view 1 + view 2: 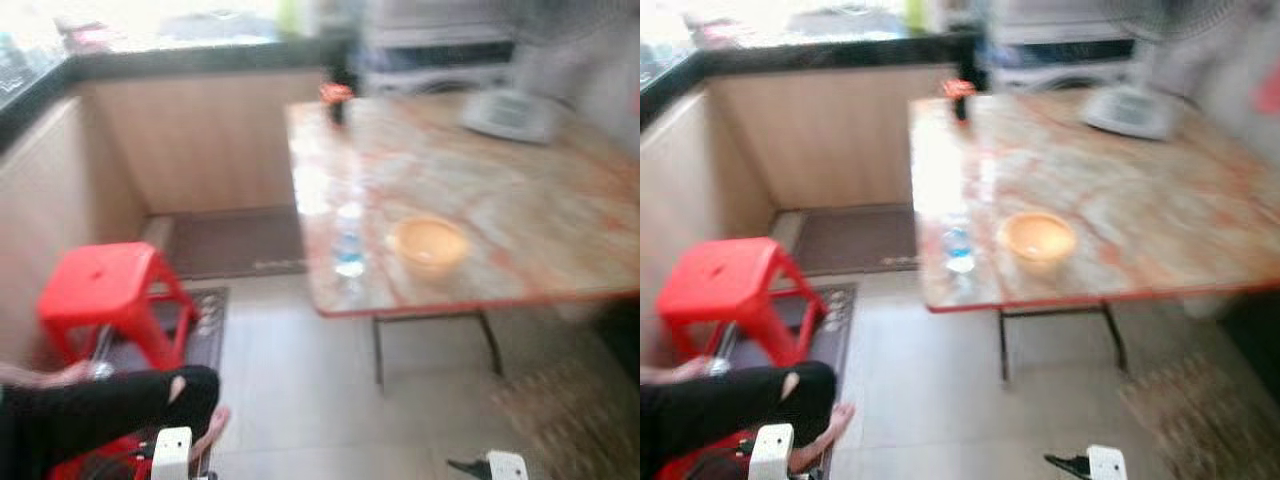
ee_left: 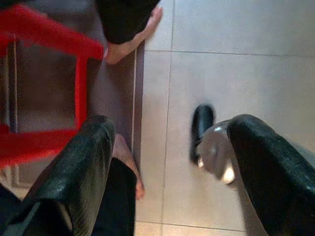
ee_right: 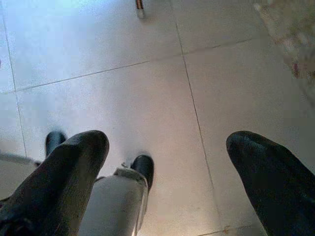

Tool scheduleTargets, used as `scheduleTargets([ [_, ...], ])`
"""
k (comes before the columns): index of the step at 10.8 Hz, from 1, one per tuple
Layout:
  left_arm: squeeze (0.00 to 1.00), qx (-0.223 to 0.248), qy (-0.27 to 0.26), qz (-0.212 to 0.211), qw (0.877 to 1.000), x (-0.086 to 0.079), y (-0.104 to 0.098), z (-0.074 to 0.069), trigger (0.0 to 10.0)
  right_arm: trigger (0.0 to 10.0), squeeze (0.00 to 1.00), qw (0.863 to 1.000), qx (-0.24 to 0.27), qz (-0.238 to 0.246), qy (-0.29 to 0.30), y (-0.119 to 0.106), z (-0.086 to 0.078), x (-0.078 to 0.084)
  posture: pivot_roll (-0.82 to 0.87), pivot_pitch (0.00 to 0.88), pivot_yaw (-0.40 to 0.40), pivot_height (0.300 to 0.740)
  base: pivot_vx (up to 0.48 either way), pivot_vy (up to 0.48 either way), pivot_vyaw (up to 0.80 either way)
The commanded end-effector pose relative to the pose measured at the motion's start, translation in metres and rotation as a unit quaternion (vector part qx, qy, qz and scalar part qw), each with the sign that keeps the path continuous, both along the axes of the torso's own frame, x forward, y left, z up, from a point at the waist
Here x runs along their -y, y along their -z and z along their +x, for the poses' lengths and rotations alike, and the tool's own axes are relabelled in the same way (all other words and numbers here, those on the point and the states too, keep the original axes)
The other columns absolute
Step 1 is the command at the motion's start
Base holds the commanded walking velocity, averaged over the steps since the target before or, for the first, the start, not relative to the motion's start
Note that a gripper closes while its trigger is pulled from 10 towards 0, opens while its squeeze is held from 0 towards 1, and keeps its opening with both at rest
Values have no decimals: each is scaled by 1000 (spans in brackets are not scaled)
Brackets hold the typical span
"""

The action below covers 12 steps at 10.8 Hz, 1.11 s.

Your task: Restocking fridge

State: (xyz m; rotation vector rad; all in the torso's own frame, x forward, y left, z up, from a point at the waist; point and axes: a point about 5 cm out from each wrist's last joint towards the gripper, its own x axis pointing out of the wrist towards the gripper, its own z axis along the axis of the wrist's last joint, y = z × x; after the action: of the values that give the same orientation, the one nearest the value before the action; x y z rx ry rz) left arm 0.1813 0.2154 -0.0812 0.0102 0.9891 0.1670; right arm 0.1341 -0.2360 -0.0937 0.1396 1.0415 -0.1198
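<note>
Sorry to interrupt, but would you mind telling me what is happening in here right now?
Nothing is being handled yet. The robot faces a marbled table carrying a water bottle near its front edge and an orange bowl beside it. Both tools hang open over the tiled floor: left tool, right tool. A person's bare foot rests by a red stool.

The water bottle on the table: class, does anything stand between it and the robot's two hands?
Nothing visible blocks it. The water bottle stands near the table's front left edge, an orange bowl beside it. Both hands, left hand and right hand, hang open over bare floor tiles.
</note>
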Motion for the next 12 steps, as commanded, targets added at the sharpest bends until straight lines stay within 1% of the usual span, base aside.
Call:
scheduleTargets([
  [1, 0, 110, -49, 91, 989, -14, -13, 7, 10000, 10000, 0, 1000, 6, 12, 4, 0, 4, -5, 24, 0, -25, 740, 0, 0, 0],
  [2, 0, 165, -76, 119, 976, -17, -21, 10, 10000, 10000, 0, 1000, 6, 12, 7, 0, 5, -5, 24, 0, -25, 740, 0, 0, 0],
  [3, 0, 218, -85, 125, 964, -22, -37, 29, 10000, 10000, 0, 1000, 6, 12, 8, 0, 5, -5, 24, 0, -24, 740, 0, 0, 0],
  [4, 0, 297, -76, 132, 943, -35, -80, 81, 10000, 10000, 0, 1000, 5, 13, 6, 0, 5, -5, 32, 0, -25, 740, 0, 0, 0],
  [5, 0, 305, -67, 132, 941, -35, -84, 86, 10000, 10000, 0, 1000, 5, 13, 6, 0, 5, -5, 32, 0, -25, 740, 0, 0, 0],
  [6, 0, 290, -41, 118, 949, -28, -81, 88, 10000, 10000, 0, 1000, 5, 14, 7, 0, 5, -5, 34, 0, -24, 740, 0, 0, 0],
  [7, 0, 270, -36, 114, 955, -24, -74, 85, 10000, 10000, 0, 1000, 6, 14, 10, 0, 5, -5, 29, 0, -19, 740, 0, 0, 0],
  [8, 0, 242, -61, 98, 963, -24, -63, 73, 10000, 10000, 0, 1000, 8, 13, 20, 0, 5, -5, 24, 0, -19, 740, 0, 0, 0],
  [9, 0, 227, -90, 86, 966, -26, -56, 66, 10000, 10000, 0, 1000, 10, 14, 27, 0, 5, -5, 24, 0, -19, 740, 0, 0, 0],
  [10, 0, 228, -103, 78, 965, -26, -54, 62, 10000, 10000, 0, 999, 9, 13, 30, 0, 4, -5, 22, 0, -21, 740, 0, 0, 0],
  [11, 0, 240, -101, 85, 962, -27, -56, 61, 10000, 10000, 0, 1000, 10, 11, 27, 0, 5, -4, 27, 0, -24, 740, 0, 0, 0],
  [12, 0, 278, -92, 94, 951, -28, -64, 66, 10000, 10000, 0, 1000, 10, 8, 24, -1, 5, -4, 27, 0, -26, 740, 0, 0, -594],
])
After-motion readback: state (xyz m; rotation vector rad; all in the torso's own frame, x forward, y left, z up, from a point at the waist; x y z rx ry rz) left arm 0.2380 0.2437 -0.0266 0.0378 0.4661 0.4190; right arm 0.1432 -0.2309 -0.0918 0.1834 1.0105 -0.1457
